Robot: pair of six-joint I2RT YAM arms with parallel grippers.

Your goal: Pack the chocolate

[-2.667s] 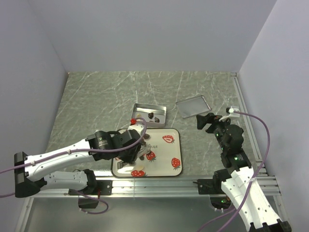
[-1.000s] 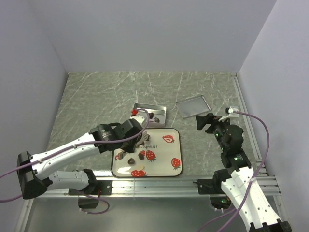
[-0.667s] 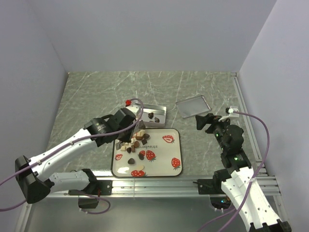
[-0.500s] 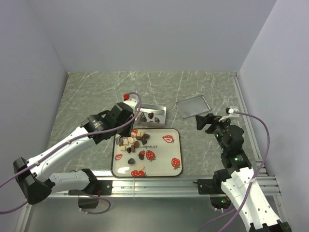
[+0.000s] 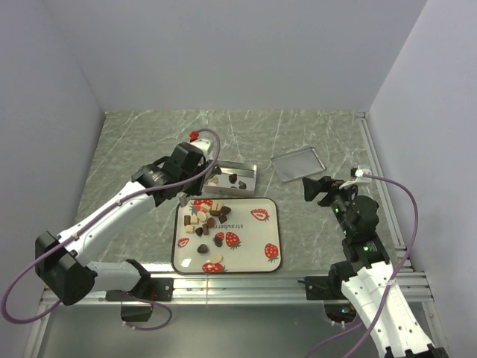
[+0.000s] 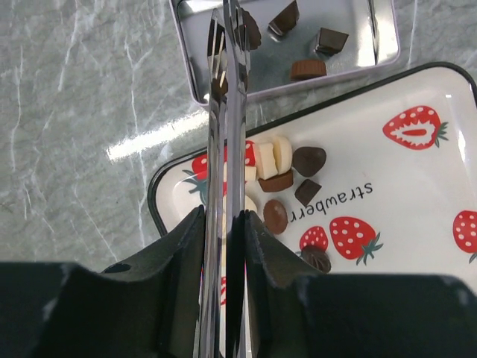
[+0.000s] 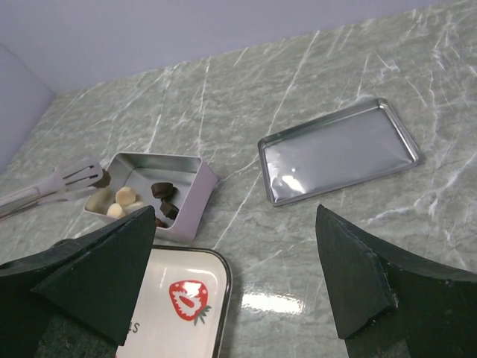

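Marbled grey bench (image 5: 149, 142): left fingers (image 6: 237, 149) tip-pinched a dark chocolate piece (image 6: 251, 30) above the metal tin (image 6: 358, 22) edge, so a slip could drop it outside; right fingers (image 7: 89, 261) were spread, empty.

Left claw (image 6: 222, 231) is clamping tongs (image 6: 227, 112); tin (image 6: 335, 74) walls are boxing in the tips ahead. Chocolate (image 6: 279, 164) is crowding the tray (image 6: 417, 194) just right. Bare table (image 6: 89, 112) is lying open left. Right claw (image 7: 231, 246) is gaping, lid (image 7: 339, 153) lying ahead-right.
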